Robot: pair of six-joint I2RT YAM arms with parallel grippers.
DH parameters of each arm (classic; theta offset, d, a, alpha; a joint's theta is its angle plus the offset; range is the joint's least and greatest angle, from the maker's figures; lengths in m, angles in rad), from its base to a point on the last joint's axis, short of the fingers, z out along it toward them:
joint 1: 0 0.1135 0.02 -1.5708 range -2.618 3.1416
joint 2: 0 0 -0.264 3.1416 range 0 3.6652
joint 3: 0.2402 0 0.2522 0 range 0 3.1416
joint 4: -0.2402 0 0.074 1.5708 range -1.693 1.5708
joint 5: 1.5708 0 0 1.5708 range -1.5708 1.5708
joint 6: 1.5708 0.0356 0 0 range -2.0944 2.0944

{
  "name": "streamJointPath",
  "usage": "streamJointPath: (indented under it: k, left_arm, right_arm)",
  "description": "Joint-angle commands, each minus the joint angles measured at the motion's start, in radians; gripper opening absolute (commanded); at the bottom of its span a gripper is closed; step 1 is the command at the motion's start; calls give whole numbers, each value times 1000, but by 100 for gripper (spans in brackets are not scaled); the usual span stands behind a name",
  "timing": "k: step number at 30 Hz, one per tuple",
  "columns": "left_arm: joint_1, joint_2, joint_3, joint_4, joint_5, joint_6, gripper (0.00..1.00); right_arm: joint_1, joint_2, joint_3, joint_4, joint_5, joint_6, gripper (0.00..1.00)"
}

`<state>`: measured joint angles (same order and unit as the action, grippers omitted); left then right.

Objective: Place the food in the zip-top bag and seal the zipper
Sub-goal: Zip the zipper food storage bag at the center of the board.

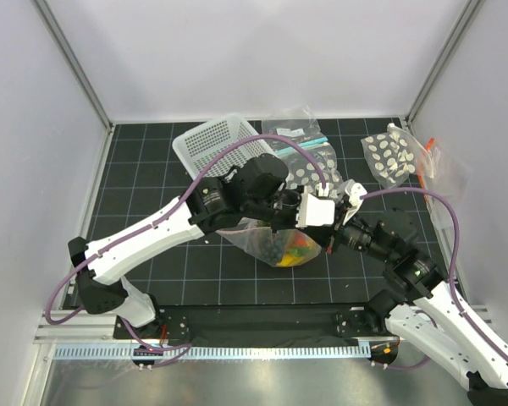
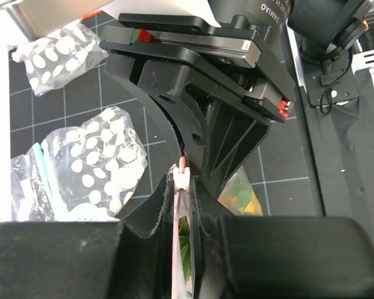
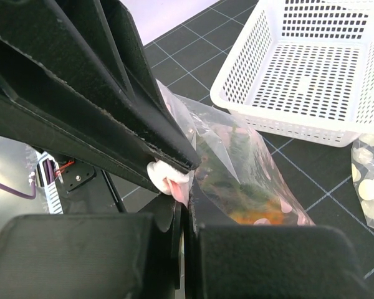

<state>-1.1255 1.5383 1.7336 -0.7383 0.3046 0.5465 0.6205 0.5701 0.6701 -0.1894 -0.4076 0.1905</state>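
Nearest the lens in the left wrist view, the left gripper is seen clenched on the zipper, the thin pink strip held edge-on between its dark fingers. In the right wrist view, the right gripper is likewise clamped on that strip, touching the other arm's fingertips. A small white piece is caught where they meet.

The zip-top bag hangs from this double pinch over the dark gridded table, near a white basket. The food is seen through the plastic as green, orange and yellow shapes.

Loading is judged finished and sealing is in hand. How much of the mouth is closed cannot be told. Next, one pinch would likely be held fast while the other is drawn along the strip, pressed firmly enough to mate it without tugging the bag free.
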Motion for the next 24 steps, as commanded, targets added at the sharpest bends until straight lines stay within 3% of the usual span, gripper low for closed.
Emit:
streamJointPath:
  k: [1,15,24]
  left_arm:
    - [-7,-3,27,37,-31,17,0]
    - [10,-144,-157,99,-165,-77,0]
    - [96,-239,-282,157,-297,-223,0]
  right_arm:
    - [2,-12,48,48,-10,7,1]
    - [1,-190,-27,100,210,49,1]
    - [1,-288,-37,73,456,67,1]
